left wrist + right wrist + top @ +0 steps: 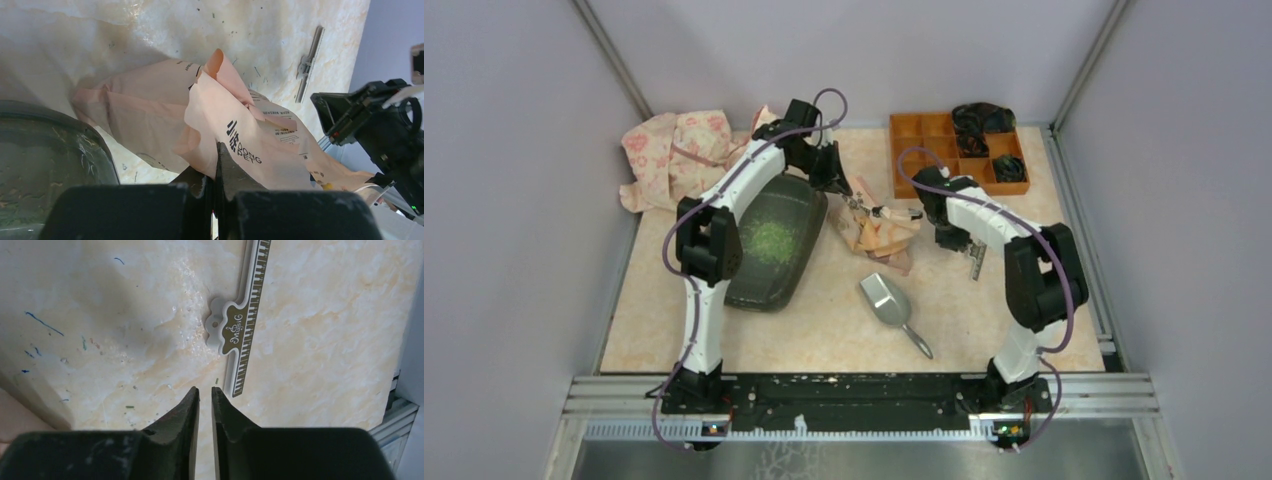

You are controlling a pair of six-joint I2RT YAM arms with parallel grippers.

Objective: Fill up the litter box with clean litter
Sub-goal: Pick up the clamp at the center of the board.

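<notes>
beside litter box (pixel 769 298), l tool (pixel 216 151) pinches bag (pixel 145 112).

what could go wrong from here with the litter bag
The left gripper pinches only a thin fold of the bag, so the paper may slip out or tear. The bag sits beside the litter box, not over it, so granules could spill on the table. The right gripper, jaws almost together on nothing near the piano-key clip, gives the bag no support.
</notes>
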